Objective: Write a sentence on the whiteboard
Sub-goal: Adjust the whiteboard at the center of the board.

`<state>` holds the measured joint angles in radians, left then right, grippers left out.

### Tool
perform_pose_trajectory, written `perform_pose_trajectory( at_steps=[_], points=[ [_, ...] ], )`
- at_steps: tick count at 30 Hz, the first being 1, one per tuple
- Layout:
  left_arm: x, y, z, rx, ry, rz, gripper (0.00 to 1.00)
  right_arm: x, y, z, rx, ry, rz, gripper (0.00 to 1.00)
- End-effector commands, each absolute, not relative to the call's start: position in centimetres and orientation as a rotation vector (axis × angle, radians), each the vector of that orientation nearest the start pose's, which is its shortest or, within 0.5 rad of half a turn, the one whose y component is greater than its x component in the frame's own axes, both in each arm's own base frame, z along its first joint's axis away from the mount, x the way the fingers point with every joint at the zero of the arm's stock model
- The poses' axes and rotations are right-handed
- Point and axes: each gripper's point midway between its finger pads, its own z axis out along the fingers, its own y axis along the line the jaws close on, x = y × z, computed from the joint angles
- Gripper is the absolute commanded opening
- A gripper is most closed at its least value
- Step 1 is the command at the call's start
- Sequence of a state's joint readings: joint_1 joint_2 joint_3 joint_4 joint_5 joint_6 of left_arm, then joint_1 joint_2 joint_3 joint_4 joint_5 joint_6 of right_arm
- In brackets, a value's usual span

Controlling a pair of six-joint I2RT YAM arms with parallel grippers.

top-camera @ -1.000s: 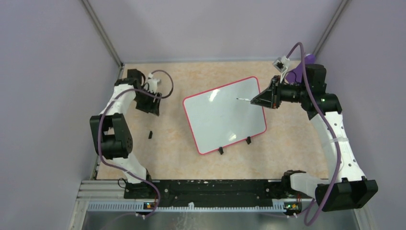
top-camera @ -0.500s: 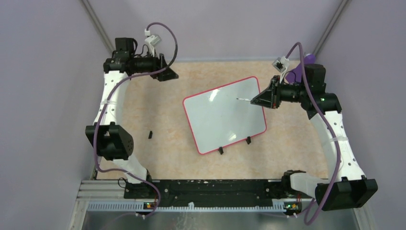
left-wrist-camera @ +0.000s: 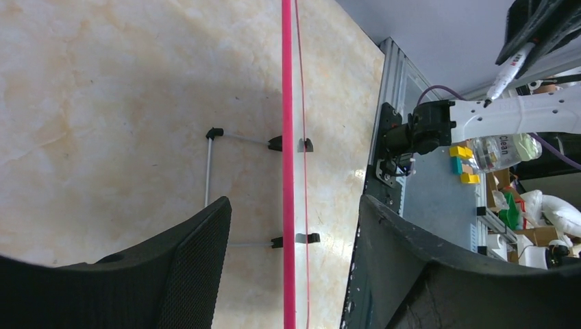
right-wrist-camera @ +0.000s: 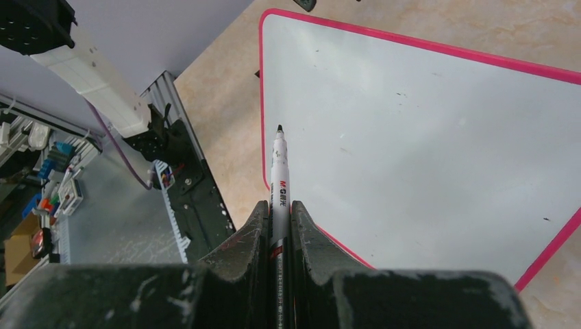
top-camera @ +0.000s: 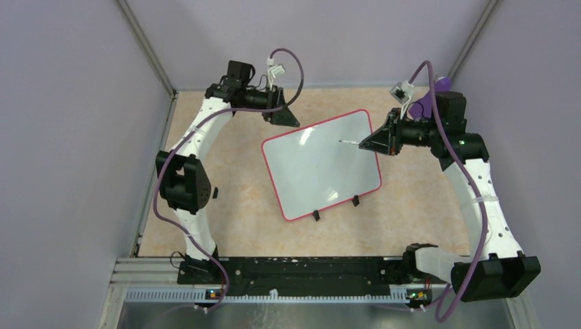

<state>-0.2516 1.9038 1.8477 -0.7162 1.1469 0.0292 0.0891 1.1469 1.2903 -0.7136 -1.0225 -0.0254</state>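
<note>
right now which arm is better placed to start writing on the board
Right: the right gripper holds the marker, tip over the whiteboard. The left gripper is open and empty.

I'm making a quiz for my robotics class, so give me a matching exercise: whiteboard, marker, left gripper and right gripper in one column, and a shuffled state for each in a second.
1 whiteboard
2 marker
3 left gripper
4 right gripper

A shut on something
B blank, pink-rimmed
C open, empty
D uncapped, black-tipped

Pairs: 1-B, 2-D, 3-C, 4-A
</note>
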Motion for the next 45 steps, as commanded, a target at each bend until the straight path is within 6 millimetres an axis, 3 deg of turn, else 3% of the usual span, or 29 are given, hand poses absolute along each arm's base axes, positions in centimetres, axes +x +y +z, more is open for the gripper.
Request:
perform_pose_trajectory(
  at_steps=[1, 14, 22, 34, 45],
  points=[
    [38.5, -27.0, 27.7, 0.882, 1.959, -1.395, 0.72, 24.1, 17.4, 35.0, -0.755, 1.801, 1.089, 0.00],
    [35.1, -29.8, 25.1, 0.947, 2.029, -1.484, 0.41, 24.2, 17.4, 35.1, -0.751, 1.800, 1.091, 0.00],
    [33.1, -30.8, 24.6, 0.959, 2.057, -1.532, 0.16, 24.1, 17.4, 35.3, -0.751, 1.797, 1.096, 0.00],
    [31.3, -32.2, 23.8, 0.974, 2.085, -1.556, 0.07, 23.8, 17.5, 35.2, -0.758, 1.798, 1.106, 0.00],
    [29.8, -32.6, 23.5, 0.990, 2.101, -1.553, 0.09, 23.5, 17.4, 34.7, -0.775, 1.809, 1.104, 0.00]
  ],
)
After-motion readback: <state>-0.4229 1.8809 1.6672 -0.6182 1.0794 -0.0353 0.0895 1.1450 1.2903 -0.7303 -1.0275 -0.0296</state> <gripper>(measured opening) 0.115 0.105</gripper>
